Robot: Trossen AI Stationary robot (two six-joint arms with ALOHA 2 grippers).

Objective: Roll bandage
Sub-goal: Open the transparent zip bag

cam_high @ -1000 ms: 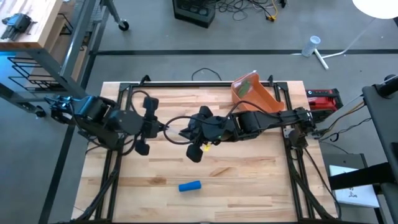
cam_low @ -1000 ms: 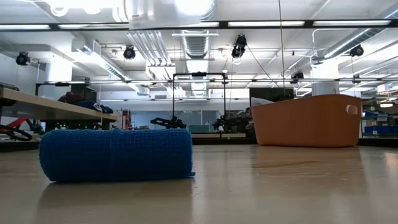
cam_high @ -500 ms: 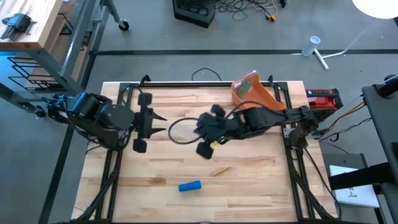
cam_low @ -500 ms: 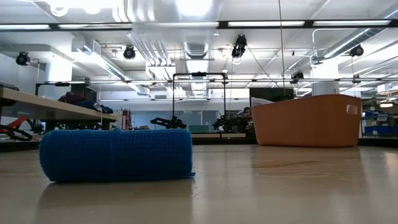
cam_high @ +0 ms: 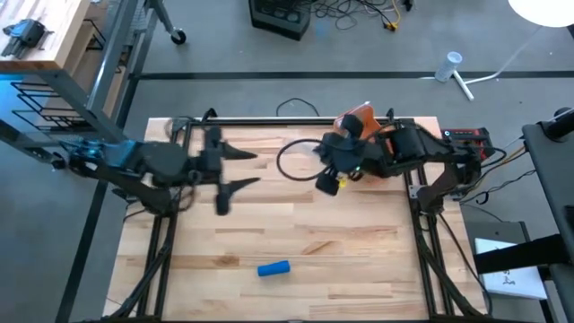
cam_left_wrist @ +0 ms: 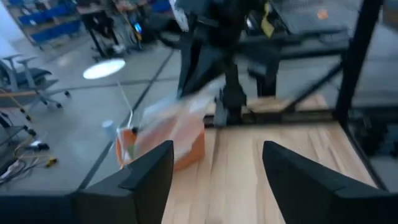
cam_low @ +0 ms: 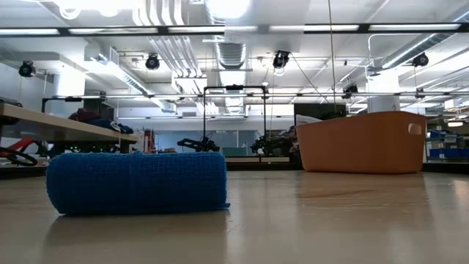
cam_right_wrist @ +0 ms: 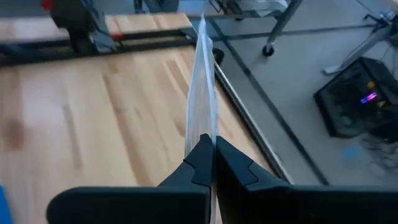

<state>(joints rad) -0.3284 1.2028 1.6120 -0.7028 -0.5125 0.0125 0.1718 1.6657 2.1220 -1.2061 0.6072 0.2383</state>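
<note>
Blue bandage (cam_high: 274,268) lies at six o'clock; left claw (cam_high: 231,170) spread (empty), right claw (cam_high: 330,170) clenched; no readable labels.

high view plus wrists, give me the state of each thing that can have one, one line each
blue bandage: rolled up, lying on its side near the table's front edge, untouched
orange bin: at the table's back edge, partly under the right arm
left hand: open, empty
right hand: shut on a thin clear strip
</note>
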